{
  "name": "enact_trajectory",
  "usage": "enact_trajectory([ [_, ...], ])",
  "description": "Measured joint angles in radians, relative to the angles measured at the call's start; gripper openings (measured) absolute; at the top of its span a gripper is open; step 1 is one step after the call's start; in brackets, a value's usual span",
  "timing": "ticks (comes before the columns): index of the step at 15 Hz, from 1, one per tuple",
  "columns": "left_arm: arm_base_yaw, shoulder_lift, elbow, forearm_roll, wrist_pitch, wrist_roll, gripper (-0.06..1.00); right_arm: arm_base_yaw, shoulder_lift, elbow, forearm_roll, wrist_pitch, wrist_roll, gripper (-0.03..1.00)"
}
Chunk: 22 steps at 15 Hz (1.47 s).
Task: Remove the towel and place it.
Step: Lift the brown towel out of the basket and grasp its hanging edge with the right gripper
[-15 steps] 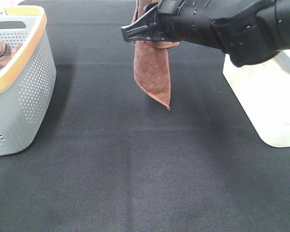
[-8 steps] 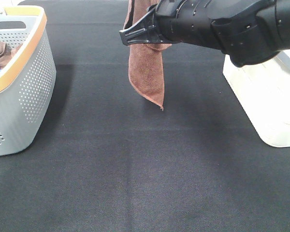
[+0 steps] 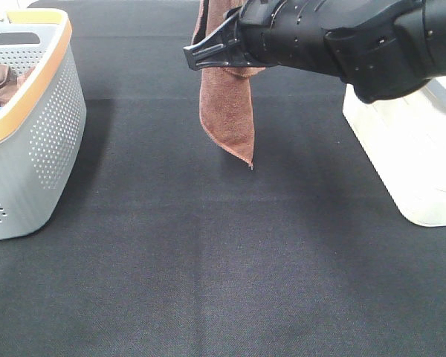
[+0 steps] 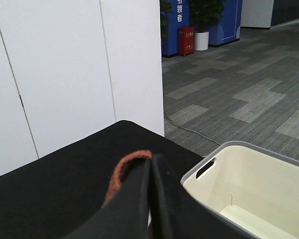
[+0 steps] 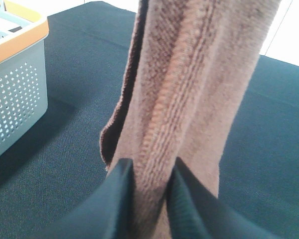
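Towel (image 3: 227,111) hangs over the table (image 3: 208,260), its low corner swung slightly basketward (image 3: 44,126). Left gripper (image 4: 150,167) stays clenched on its hem; right gripper (image 3: 193,53) straddles it, clamping unclear. Placing remains.

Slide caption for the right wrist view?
Right gripper pinches a fold of the hanging towel over the black table.

Desk (image 3: 208,268): black woven cover, lying flat, with faint crease lines running across it. Two things sit directly on it. Left side: grey perforated basket (image 3: 48,141) with an orange rim, partly cut off by the frame edge. Right side: cream bin (image 3: 409,163), also cut off; the left wrist view shows its cream rim and handle slot. The two are well apart.
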Motion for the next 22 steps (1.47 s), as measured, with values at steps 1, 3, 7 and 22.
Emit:
enact_trajectory([
  [1,0.000,0.000,0.000,0.000,0.000,0.000,0.00,0.000,0.000,0.000,0.000,0.000,0.000,0.28],
  [3,0.000,0.000,0.000,0.000,0.000,0.000,0.00,0.000,0.000,0.000,0.000,0.000,0.000,0.29],
  [7,0.000,0.000,0.000,0.001,0.000,0.000,0.00,0.000,0.000,0.000,0.000,0.000,0.000,0.34],
  [22,0.000,0.000,0.000,-0.014,-0.001,0.000,0.00,0.000,0.000,0.000,0.000,0.002,0.000,0.25],
])
